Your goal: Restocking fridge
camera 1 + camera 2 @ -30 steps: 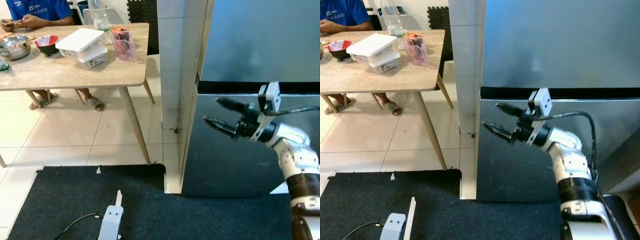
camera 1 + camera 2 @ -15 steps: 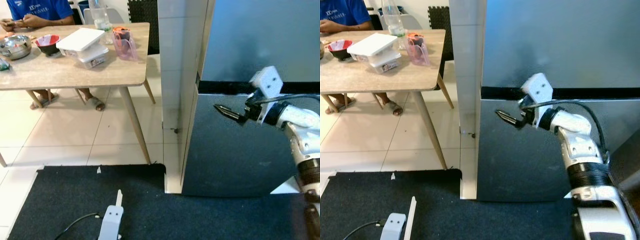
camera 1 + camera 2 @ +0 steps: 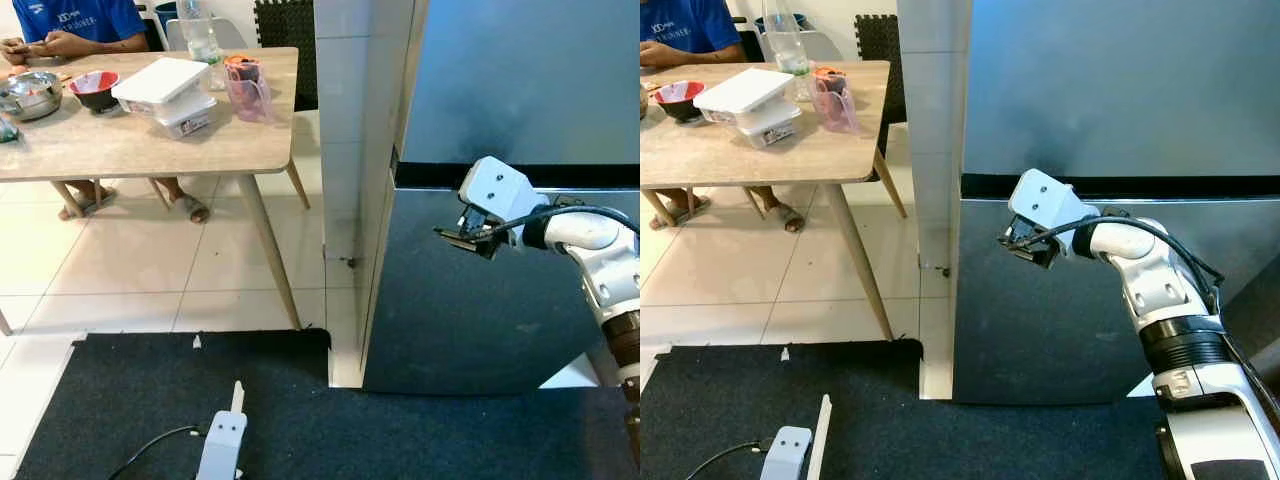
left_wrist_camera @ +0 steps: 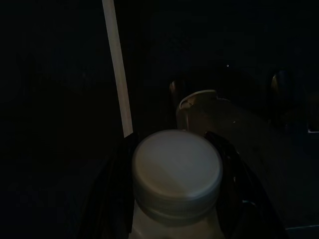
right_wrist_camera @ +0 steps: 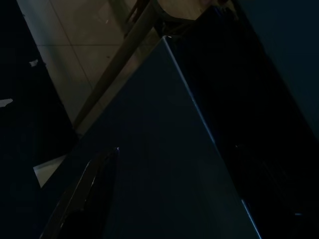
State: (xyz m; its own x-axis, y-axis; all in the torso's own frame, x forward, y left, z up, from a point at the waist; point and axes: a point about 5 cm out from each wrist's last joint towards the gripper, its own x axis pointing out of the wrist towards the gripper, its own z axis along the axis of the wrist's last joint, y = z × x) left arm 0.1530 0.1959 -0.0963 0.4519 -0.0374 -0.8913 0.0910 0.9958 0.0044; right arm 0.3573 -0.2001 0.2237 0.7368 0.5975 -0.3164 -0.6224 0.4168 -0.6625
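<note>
Fridge (image 3: 520,90): 2 doors, both shut. Right gripper (image 3: 462,238) at lower door's top edge, fingers unclear. Left gripper (image 4: 174,199) clamps 1 white-capped bottle (image 4: 177,174).

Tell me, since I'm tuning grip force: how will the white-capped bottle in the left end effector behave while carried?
The bottle has a smooth white cap, so it could probably slip if gripped there. The fingers flank it below the cap, likely a steadier hold. Weight and fill can't be judged; the view is too dark.

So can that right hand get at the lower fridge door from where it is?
Probably yes: the right hand is raised right against the lower fridge door, just below the dark gap between doors, with nothing between them.
</note>
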